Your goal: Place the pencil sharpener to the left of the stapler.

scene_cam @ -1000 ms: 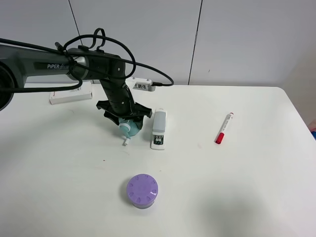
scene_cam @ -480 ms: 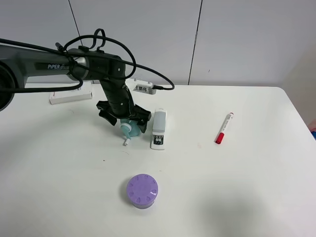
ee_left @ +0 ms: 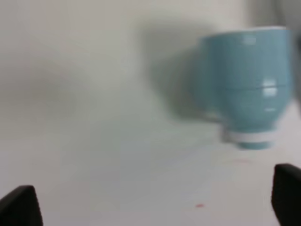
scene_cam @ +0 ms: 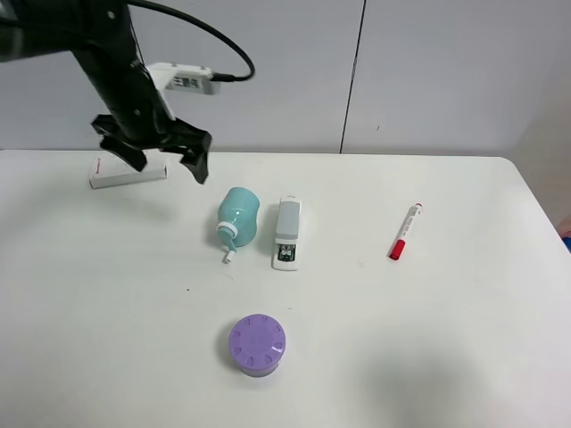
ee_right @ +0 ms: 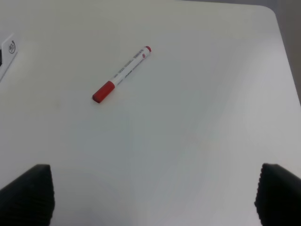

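The teal pencil sharpener (scene_cam: 237,217) lies on the table with its white crank pointing toward the front, just left of the grey-white stapler (scene_cam: 287,234) and apart from it. My left gripper (scene_cam: 167,160) hangs open above the table, behind and left of the sharpener, holding nothing. The left wrist view is blurred; it shows the sharpener (ee_left: 249,89) beyond the spread dark fingertips (ee_left: 19,207). My right gripper (ee_right: 153,193) is open over bare table and does not show in the exterior view. An edge of the stapler (ee_right: 7,51) shows at that view's border.
A purple round lidded container (scene_cam: 257,344) sits near the front, below the sharpener. A red-and-white marker (scene_cam: 404,232) (ee_right: 122,74) lies right of the stapler. A white box with red print (scene_cam: 128,171) lies at the back left, under the left arm.
The left gripper has let go of the pencil sharpener and risen up and back to the left. The sharpener stays on the table beside the stapler.
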Available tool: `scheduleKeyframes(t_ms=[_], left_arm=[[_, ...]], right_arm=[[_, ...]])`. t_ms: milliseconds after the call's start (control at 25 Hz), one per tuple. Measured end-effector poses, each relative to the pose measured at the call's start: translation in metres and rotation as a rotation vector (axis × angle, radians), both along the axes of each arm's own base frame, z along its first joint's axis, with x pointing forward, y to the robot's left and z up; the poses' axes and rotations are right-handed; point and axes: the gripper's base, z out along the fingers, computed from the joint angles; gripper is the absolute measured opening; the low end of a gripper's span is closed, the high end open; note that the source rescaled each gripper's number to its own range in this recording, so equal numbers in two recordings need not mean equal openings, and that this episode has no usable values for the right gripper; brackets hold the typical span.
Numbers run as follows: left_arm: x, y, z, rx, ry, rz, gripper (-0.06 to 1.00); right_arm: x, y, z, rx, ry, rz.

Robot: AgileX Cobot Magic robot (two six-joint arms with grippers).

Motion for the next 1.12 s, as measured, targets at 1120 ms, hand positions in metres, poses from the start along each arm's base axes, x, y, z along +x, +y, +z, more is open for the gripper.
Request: scheduleKeyframes(t_ms=[1120], left_arm=[[-0.312,0.148,0.138,0.034,-0.790,0.419,0.99]], right_arm=[[0.000,0.000,0.000,0.000,0.000,0.000]])
